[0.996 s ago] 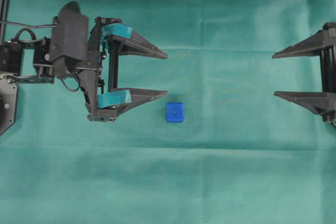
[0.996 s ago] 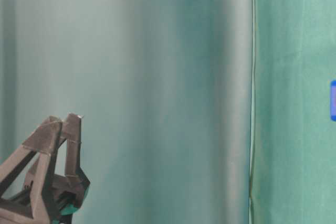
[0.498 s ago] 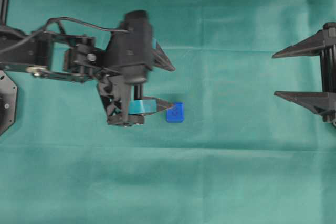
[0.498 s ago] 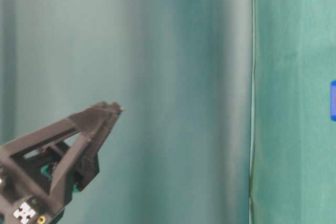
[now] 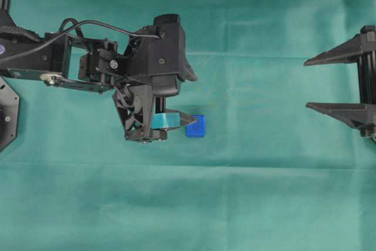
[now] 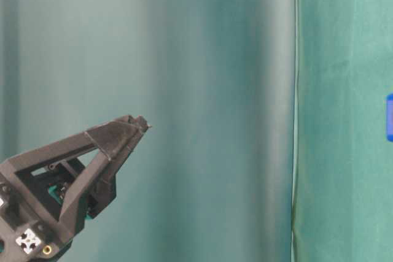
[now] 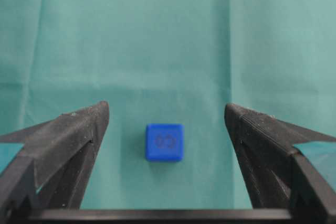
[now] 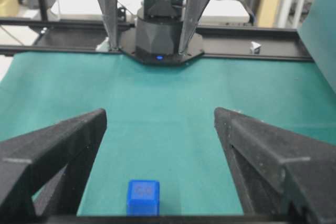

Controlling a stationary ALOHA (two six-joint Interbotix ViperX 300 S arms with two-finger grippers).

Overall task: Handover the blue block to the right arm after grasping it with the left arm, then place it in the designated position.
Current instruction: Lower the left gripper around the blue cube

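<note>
**Hovering over the cube, fingers spread**

Lying alone on the green cloth (image 5: 247,204), the blue block (image 7: 165,142) sits between the left gripper's (image 7: 166,116) wide-spread, empty fingers. The right gripper (image 5: 305,84), also spread and empty, waits well apart with nothing between.

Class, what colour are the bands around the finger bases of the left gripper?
Teal, on the left gripper; the overhead view shows one band best.

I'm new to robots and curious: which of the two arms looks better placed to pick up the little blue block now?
The left. Its open gripper is tilted down over the blue block, which sits between its fingers. The right gripper, also open, waits far off at the table's edge.
</note>
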